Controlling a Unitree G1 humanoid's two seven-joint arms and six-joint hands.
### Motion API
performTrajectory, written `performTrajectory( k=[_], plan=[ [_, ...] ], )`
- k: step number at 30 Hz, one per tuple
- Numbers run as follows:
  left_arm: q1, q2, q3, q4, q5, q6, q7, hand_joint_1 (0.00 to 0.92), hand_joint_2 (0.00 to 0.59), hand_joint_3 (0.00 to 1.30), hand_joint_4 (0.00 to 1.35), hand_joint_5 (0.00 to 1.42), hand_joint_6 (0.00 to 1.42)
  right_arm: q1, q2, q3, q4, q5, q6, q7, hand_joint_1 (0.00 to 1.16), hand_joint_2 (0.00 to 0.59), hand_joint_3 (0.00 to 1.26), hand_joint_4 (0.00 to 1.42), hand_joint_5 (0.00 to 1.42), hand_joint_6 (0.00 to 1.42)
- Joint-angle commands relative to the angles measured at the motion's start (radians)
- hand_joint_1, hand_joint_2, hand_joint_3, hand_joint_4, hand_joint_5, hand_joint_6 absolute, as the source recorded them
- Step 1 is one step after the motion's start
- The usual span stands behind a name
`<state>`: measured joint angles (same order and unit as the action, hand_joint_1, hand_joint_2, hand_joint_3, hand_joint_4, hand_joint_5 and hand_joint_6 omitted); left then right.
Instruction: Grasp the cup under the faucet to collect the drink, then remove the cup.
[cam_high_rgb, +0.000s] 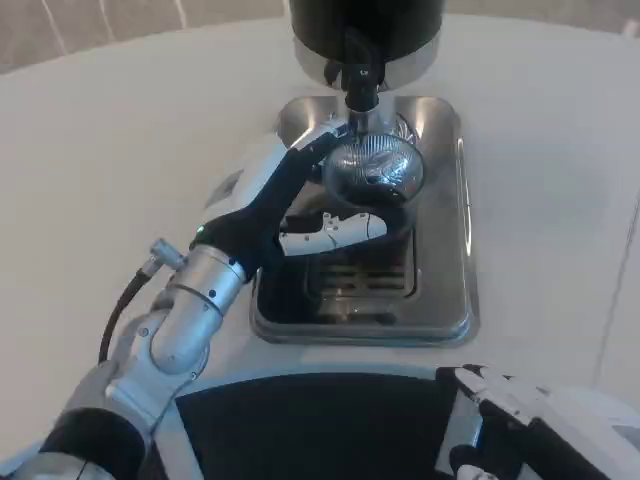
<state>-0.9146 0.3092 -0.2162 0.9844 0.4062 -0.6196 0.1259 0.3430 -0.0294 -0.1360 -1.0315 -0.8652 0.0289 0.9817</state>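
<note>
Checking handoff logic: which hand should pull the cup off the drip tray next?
Left. The left hand is already open around the cup right under the faucet, above the drip tray. The right hand sits low near the picture's bottom edge, well away from the cup.

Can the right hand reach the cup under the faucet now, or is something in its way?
Probably not easily. The left hand is still open around the cup under the faucet, and its arm crosses the drip tray. The right hand waits low near the picture's bottom edge.
</note>
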Motion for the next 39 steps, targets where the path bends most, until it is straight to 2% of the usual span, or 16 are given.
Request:
performTrajectory(
  k=[1, 13, 20, 34, 39],
  plan=[
    [0.014, -0.002, -0.015, -0.016, 0.026, 0.022, 0.021, 0.362, 0.073, 0.24, 0.24, 0.52, 0.37, 0.010, 0.009, -0.015, -0.016, 0.011, -0.025, 0.013, 0.00, 0.548, 0.06, 0.00, 0.00, 0.00],
    [0.023, -0.004, -0.046, -0.038, 0.073, 0.048, 0.075, 0.362, 0.073, 0.28, 0.26, 0.54, 0.39, 0.009, 0.018, -0.030, -0.016, 0.015, -0.021, 0.016, 0.00, 0.548, 0.06, 0.00, 0.00, 0.00],
    [0.018, -0.020, -0.059, -0.023, 0.086, 0.069, 0.094, 0.404, 0.072, 0.30, 0.27, 0.59, 0.44, 0.012, 0.017, -0.048, -0.016, 0.024, -0.014, 0.019, 0.00, 0.548, 0.06, 0.00, 0.00, 0.00],
    [0.032, -0.048, -0.051, -0.016, 0.084, 0.102, 0.172, 0.440, 0.080, 0.51, 0.48, 0.84, 0.64, 0.008, 0.024, -0.055, -0.016, 0.022, 0.006, 0.025, 0.00, 0.545, 0.07, 0.00, 0.00, 0.00],
    [0.045, -0.048, -0.059, -0.027, 0.103, 0.101, 0.215, 0.447, 0.079, 0.57, 0.54, 0.92, 0.76, 0.005, 0.029, -0.044, -0.016, 0.012, 0.004, 0.020, 0.00, 0.548, 0.08, 0.00, 0.00, 0.00]
  ],
)
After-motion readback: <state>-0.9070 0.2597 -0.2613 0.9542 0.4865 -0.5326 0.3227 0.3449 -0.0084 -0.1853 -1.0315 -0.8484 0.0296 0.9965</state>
